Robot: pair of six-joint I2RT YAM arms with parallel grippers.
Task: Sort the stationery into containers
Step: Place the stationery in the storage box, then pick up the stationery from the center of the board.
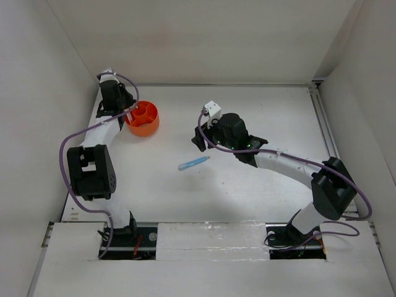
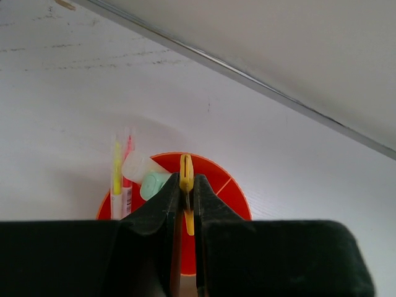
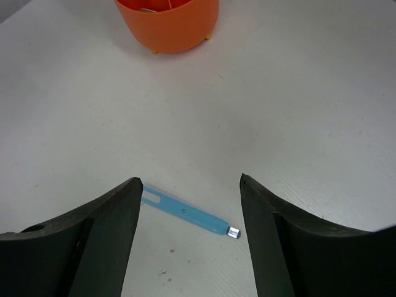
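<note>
The orange tub stands at the back left; it also shows in the left wrist view and the right wrist view. My left gripper is shut on a yellow pencil right above the tub. In the tub stand a yellow pen, a pink pen and a pale green marker. A blue pen lies flat mid-table. My right gripper is open above it, the blue pen lying well below the fingers.
White walls close in the table at the back and sides. A metal rail runs along the right edge. Purple cables loop off both arms.
</note>
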